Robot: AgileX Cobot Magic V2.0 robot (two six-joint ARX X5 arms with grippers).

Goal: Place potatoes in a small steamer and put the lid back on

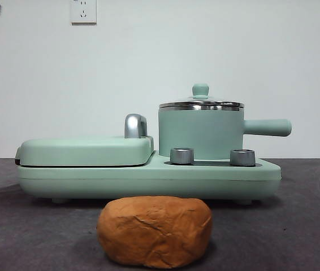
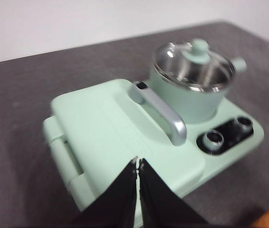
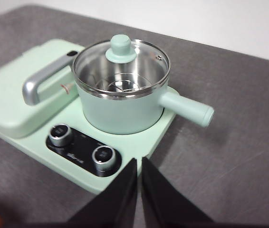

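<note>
Sitting in the lower centre of the front view, the potato [image 1: 155,231], an orange-brown wrinkled lump, is lying on the grey desk [image 1: 295,226] just before the mint-green cooker base [image 1: 148,179]. The small steamer [image 1: 200,134] is standing on the base's right half behind two steel dials [image 1: 182,156], with the glass lid [image 1: 200,104] resting on it. The griddle cover [image 1: 86,151] is filling the left half. The left gripper [image 2: 138,163] and right gripper [image 3: 139,161] are hovering with fingers pressed together, gripping nothing.
</note>
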